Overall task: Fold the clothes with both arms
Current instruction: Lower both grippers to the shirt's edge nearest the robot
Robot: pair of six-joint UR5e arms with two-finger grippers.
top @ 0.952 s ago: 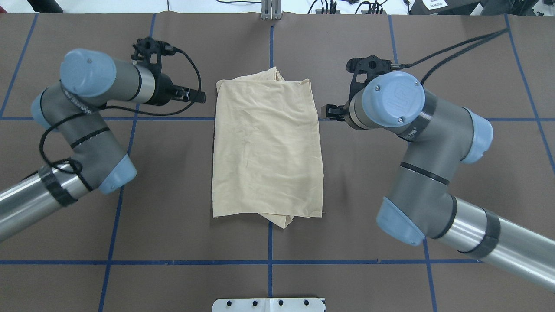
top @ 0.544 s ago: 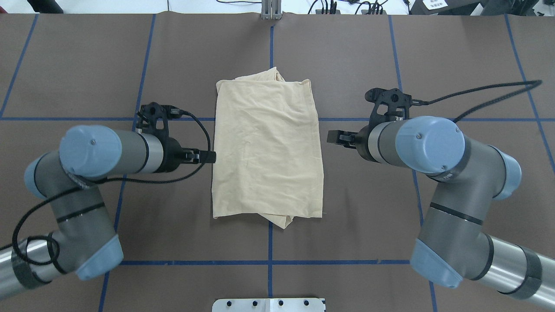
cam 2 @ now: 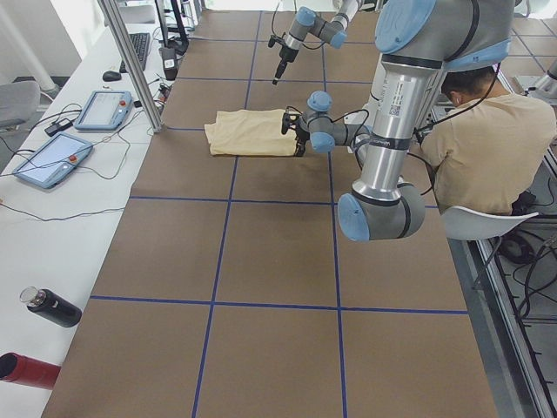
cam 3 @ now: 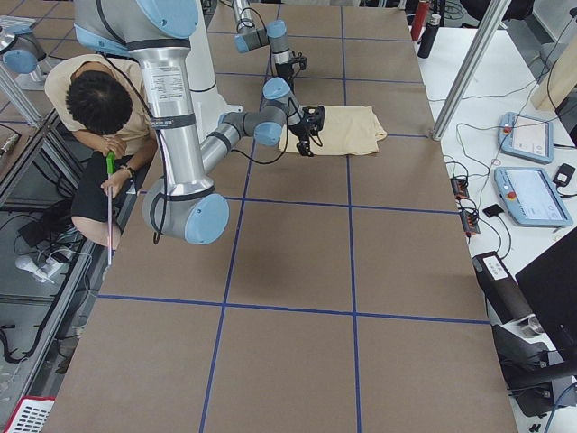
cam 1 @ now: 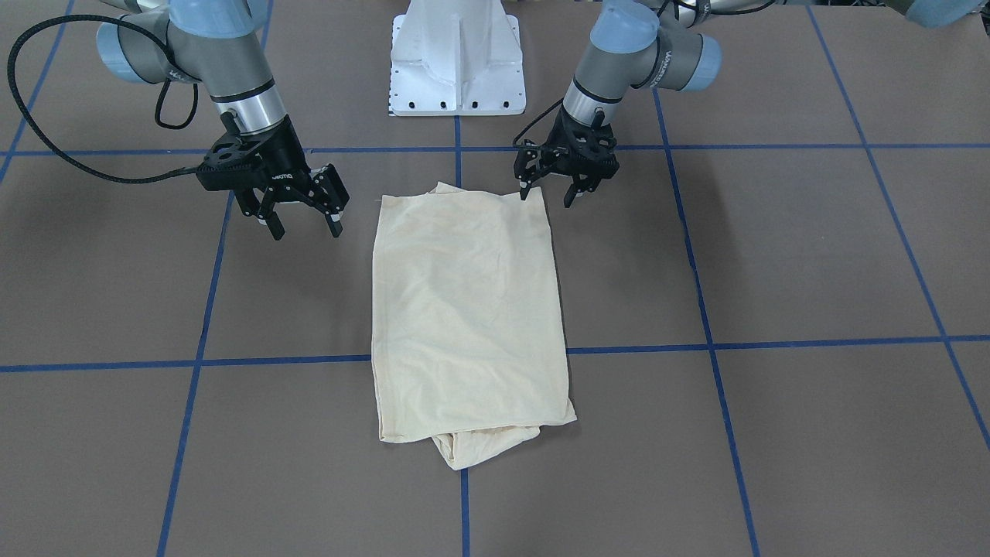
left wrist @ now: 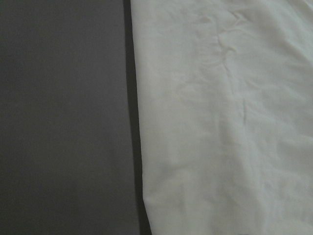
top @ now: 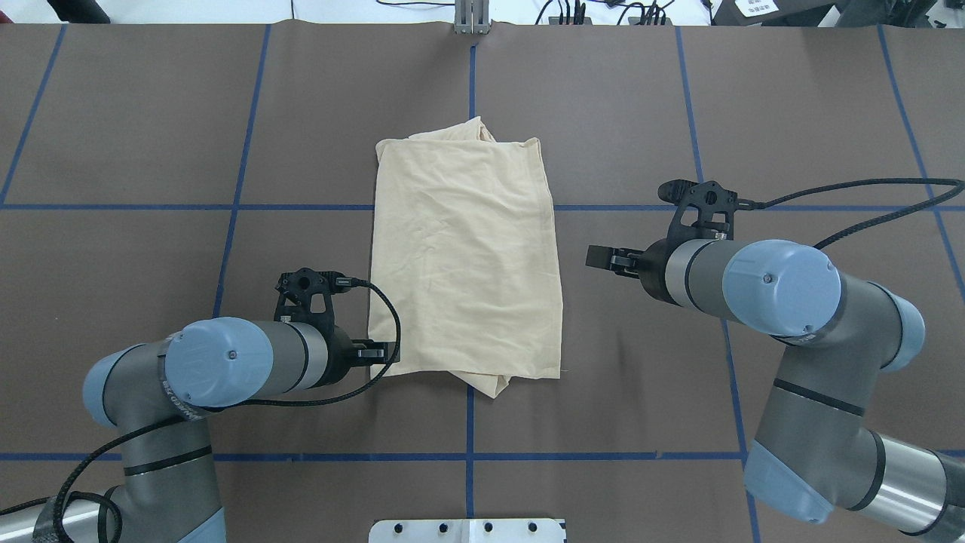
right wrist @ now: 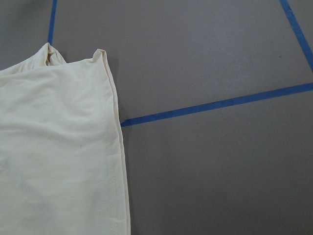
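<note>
The clothes are one pale cream-yellow shirt [top: 467, 256] folded into a tall rectangle on the brown table, with a bunched bit sticking out at each end [cam 1: 464, 309]. No print shows. My left gripper [cam 1: 549, 197] hangs open right at the shirt's corner nearest the robot base, one fingertip [cam 1: 527, 193] over the cloth edge; seen from overhead, the left gripper [top: 383, 352] sits at that corner. My right gripper [cam 1: 304, 230] is open and holds nothing, a little off the shirt's opposite long edge [top: 597, 258]. The left wrist view shows shirt cloth [left wrist: 220, 122] beside bare table.
The white pedestal base [cam 1: 456, 62] stands behind the shirt's near end. Blue tape lines [top: 469, 430] grid the brown table cover. A seated person [cam 2: 487, 148] is beside the table. Tablets [cam 2: 104, 109] and bottles [cam 2: 48, 306] lie on the white side bench.
Both arms have swept back toward the robot base along the shirt's long sides. The left gripper has reached the near corner; the right one is beside the mid edge. The shirt has not moved.
</note>
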